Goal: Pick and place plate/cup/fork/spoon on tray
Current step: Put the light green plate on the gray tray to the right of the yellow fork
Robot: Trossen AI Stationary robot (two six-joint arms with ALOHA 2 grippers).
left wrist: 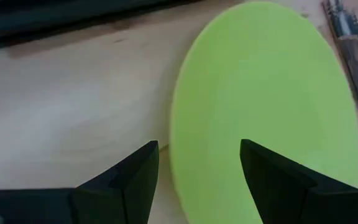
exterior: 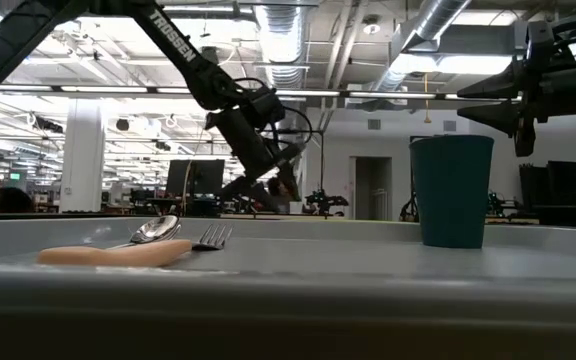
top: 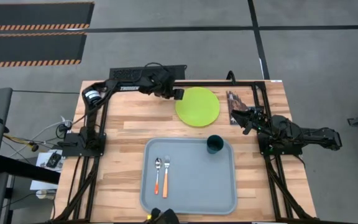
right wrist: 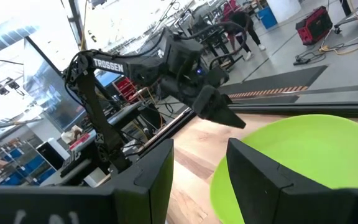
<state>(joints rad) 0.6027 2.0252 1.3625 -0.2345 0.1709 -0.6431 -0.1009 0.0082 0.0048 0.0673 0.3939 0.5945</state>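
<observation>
Plate [top: 197, 106] lying beyond tray [top: 189, 205] | left gripper [top: 180, 94] hovering at its rim, jaws open, empty | right gripper [top: 243, 117] waiting beside, jaws open, empty

High view is looking straight down over the whole table [top: 129, 127]. Low view is sitting at tray-rim level (very close). Both wrist views are sharing the plate [left wrist: 266, 106].

Bare table rings the plate [top: 197, 106]; on the tray [top: 191, 193], open floor lies between cutlery and cup [top: 215, 144]
</observation>
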